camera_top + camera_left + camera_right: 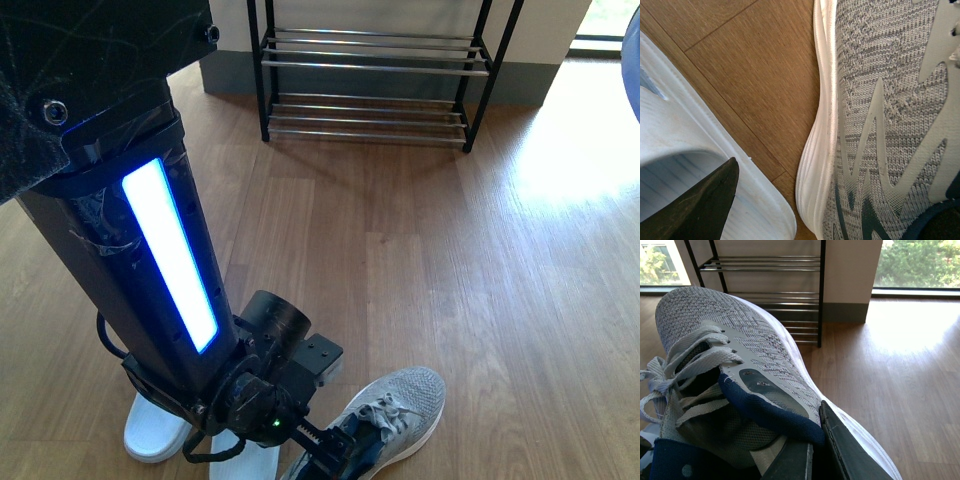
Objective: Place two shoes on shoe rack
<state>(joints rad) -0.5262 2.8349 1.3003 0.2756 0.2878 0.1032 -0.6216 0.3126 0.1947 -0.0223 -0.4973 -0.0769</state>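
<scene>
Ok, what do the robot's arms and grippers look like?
The left arm is a thick black column with a glowing white strip edged blue, black cable loops and a tiny green light. The left gripper is black with a toothed rail; the right gripper has flat dark grey fingers.

Home interior, wood floor (420, 250), shoe rack (370, 70), garden windows (917, 265)

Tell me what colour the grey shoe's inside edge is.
Navy blue. The lining of the sneaker shows best in the right wrist view.
</scene>
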